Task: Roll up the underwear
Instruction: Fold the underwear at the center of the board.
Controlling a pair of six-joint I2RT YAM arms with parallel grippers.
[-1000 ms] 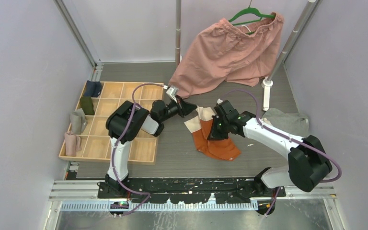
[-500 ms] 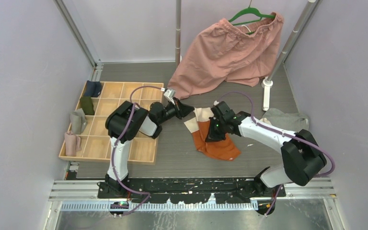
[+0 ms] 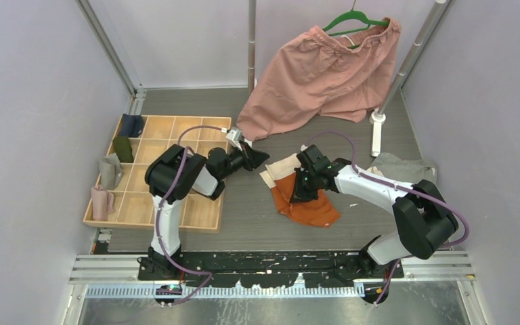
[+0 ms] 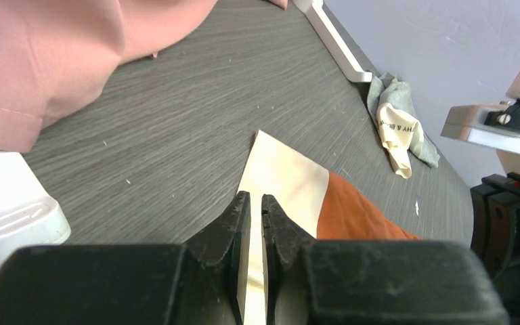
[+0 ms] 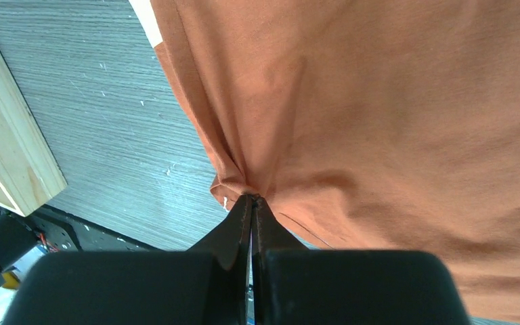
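While tray (image 3: 169, 128) holds rolls (image 3: 123, 149), right claw (image 5: 252, 198) pinches underwear (image 5: 379, 101).

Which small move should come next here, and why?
Probably the left hand should open wider and back off the cream band: its jaws stand barely parted over it, while the right hand pinches the rust-orange underwear.

The space is enclosed by plain lilac walls (image 3: 34, 101) at 9, 12 and 3 o'clock. A grey wood-grain tabletop (image 3: 244, 223) is evenly lit. A wooden compartment tray (image 3: 157, 127) is set at 9 o'clock. Metal poles (image 3: 251, 40) are stood at 12 and 2 o'clock, and an aluminium rail (image 3: 108, 267) is laid at 6 o'clock.
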